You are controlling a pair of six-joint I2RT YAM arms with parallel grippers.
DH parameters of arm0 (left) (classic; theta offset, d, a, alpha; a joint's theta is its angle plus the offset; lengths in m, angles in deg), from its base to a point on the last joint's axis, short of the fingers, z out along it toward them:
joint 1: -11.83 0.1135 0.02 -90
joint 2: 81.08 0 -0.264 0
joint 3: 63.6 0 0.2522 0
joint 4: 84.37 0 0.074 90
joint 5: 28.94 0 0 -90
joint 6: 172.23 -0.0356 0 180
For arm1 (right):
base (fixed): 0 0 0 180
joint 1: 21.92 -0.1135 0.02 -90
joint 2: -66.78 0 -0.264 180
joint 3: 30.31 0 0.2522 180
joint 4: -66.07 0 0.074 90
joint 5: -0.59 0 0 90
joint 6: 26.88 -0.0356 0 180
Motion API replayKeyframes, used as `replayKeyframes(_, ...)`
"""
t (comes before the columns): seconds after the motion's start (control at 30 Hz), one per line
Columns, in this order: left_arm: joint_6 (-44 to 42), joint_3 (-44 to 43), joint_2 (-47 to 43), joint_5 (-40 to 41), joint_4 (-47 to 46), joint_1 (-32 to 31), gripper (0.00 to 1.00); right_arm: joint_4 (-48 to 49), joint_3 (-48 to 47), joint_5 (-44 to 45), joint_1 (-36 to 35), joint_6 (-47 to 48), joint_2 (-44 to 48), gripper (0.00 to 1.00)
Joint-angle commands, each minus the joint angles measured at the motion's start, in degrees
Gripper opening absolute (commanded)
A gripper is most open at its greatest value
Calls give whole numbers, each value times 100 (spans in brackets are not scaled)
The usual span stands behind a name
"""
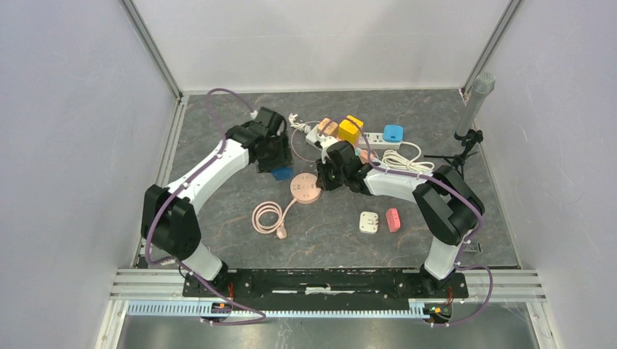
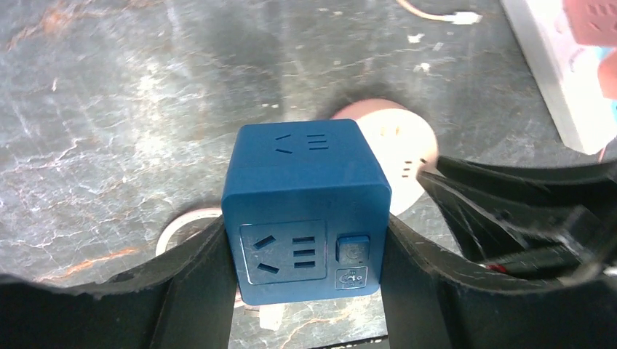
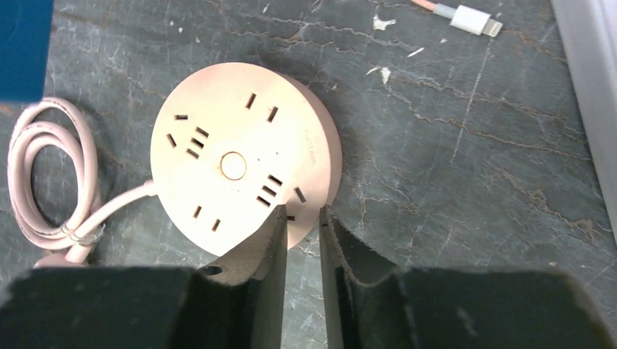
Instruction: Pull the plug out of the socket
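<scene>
Grey marbled surface (image 1: 327, 240), seen from above, carries a white power strip (image 1: 367, 137) loaded with coloured plugs at the back and a round pink socket (image 1: 305, 189) near the middle, with both arms bent in towards it. From the left wrist, the left claw (image 2: 305, 240) is clamped on the sides of a blue cube socket (image 2: 305, 182), and the round pink socket's edge shows behind it. From the right wrist, the right claw (image 3: 302, 218) has its fingers almost together with nothing between them, over that socket's near rim.
</scene>
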Motion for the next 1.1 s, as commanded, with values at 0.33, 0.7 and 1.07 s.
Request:
replayKeyframes(0.33, 865, 2010, -484, -2688, -1684, 2736, 28, -891, -200, -1511, -191, 907, -555, 36)
replayKeyframes(0.7, 1042, 2216, -392, -2186, -1449, 3430, 73, -893, -460, -1511, -436, 1171, -707, 45)
replayKeyframes(1.07, 528, 1053, -1202, -834, -235, 3433, 100, -1289, -981, -1737, -710, 1439, -729, 52)
